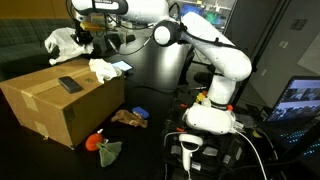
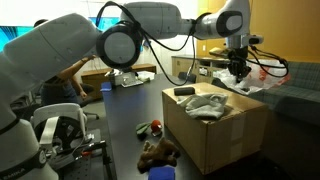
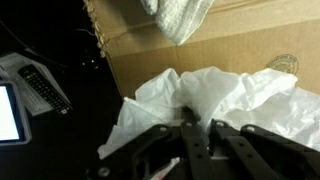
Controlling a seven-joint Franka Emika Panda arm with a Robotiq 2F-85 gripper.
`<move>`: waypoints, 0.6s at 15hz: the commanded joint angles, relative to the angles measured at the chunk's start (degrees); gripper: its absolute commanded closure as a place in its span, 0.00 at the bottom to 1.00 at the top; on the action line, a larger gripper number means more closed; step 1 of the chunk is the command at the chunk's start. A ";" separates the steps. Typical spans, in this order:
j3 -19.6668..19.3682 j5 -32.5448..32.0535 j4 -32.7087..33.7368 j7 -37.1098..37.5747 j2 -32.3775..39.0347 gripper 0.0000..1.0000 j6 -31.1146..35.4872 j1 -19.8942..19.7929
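Closest in, in the wrist view, the gripper (image 3: 196,135) has its fingers pressed together, and they look pinched on a fold of the white bag (image 3: 235,95). The bag sits right at the fingertips and straight ahead of them, with no gap to cross. Its crumpled bulk spreads mostly sideways across the view rather than away. Just past it is the cardboard box (image 3: 210,50), which the bag overlaps, with a white towel (image 3: 178,15) lying further on. Off the box's side, well apart, a remote (image 3: 45,90) rests on pale papers.
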 commanded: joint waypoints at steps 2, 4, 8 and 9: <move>-1.17 -1.07 -0.52 2.54 -3.90 0.90 -2.26 1.30; -0.82 -0.95 -1.40 1.91 -5.70 0.91 -3.91 1.79; -0.16 -0.90 -3.62 -1.11 -9.34 0.90 -11.46 3.31; 0.03 -0.86 -4.33 -2.34 -10.17 0.89 -14.28 3.70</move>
